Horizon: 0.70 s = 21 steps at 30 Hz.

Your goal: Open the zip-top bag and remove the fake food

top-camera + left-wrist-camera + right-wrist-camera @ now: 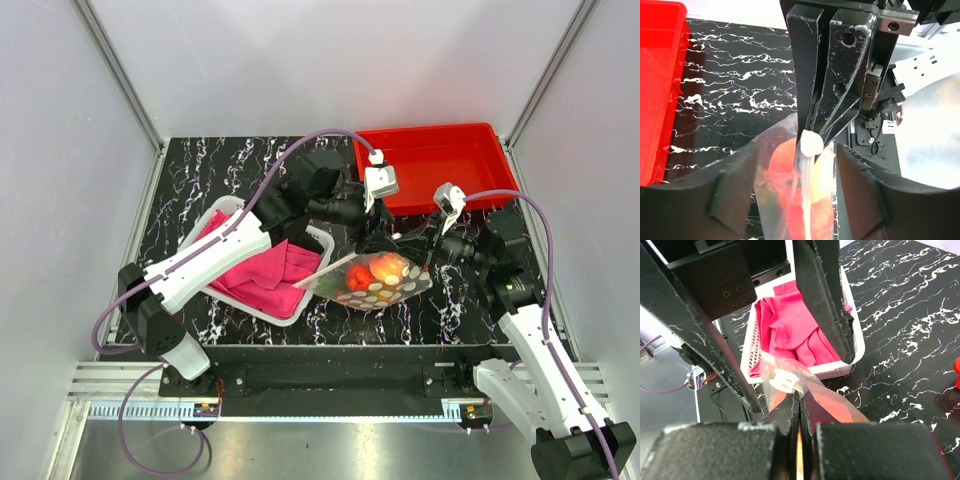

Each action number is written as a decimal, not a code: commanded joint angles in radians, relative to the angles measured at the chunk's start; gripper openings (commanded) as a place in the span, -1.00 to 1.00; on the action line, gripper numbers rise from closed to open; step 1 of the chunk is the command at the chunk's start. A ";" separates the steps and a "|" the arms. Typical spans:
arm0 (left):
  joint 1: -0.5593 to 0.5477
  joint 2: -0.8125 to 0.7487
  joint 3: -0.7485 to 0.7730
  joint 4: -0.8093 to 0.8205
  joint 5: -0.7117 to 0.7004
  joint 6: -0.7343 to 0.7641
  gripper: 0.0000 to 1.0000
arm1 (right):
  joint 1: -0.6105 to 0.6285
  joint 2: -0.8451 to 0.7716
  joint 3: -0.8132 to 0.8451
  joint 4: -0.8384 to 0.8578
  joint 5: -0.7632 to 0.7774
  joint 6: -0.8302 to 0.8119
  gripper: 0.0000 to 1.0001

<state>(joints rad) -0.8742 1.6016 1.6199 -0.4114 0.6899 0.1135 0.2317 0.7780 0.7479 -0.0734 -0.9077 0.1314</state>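
Note:
The zip-top bag (375, 283) hangs lifted over the table's near middle, with the peach-orange and red fake food (385, 270) inside. My right gripper (425, 255) is shut on the bag's top edge beside the white zip slider (785, 380); in the right wrist view the gripper (799, 412) pinches the plastic. My left gripper (372, 240) is open, its fingers straddling the bag (771, 165) without touching it. In the left wrist view the gripper (797, 167) frames the fake food (790, 160) and the slider (811, 144).
A white mesh basket (262, 310) with pink cloth (265, 265) stands to the left of the bag, and shows in the right wrist view (840, 371). A red tray (440, 165) sits at the back right. Grey walls enclose the black marbled table (200, 175).

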 commanded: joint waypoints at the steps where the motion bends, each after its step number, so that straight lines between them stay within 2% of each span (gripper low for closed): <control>1: -0.012 -0.075 -0.018 0.082 -0.032 -0.009 0.36 | 0.001 -0.003 0.031 0.014 -0.011 0.004 -1.00; 2: -0.012 -0.075 -0.017 0.083 -0.036 -0.012 0.16 | 0.001 -0.005 0.031 0.014 -0.011 0.002 -1.00; 5: -0.012 -0.068 -0.011 0.085 -0.038 -0.012 -0.18 | 0.001 -0.009 0.030 0.014 -0.010 0.005 -1.00; 8: -0.012 -0.058 -0.003 0.082 -0.038 -0.011 -0.32 | 0.001 -0.011 0.030 0.014 -0.014 0.005 -1.00; 10: -0.012 -0.049 0.008 0.072 -0.030 -0.009 -0.50 | 0.001 -0.013 0.028 0.014 -0.016 0.007 -1.00; 11: -0.012 -0.045 0.011 0.068 -0.029 -0.008 -0.65 | 0.001 -0.016 0.028 0.014 -0.016 0.007 -1.00; 12: -0.012 -0.043 0.011 0.063 -0.029 -0.005 -0.90 | 0.001 -0.020 0.030 0.015 -0.016 0.007 -1.00; 13: -0.012 -0.045 0.011 0.062 -0.032 -0.005 -1.00 | 0.001 -0.023 0.030 0.017 -0.017 0.010 -1.00; 17: -0.012 -0.042 0.005 0.049 -0.035 0.002 -1.00 | 0.001 -0.055 0.018 0.046 -0.020 0.030 -1.00; 21: -0.011 -0.034 0.002 0.019 -0.026 -0.003 -1.00 | 0.000 -0.105 -0.005 0.115 0.058 0.071 -1.00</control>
<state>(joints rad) -0.8856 1.5749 1.6032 -0.3859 0.6655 0.1036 0.2317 0.7376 0.7414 -0.0731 -0.8989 0.1570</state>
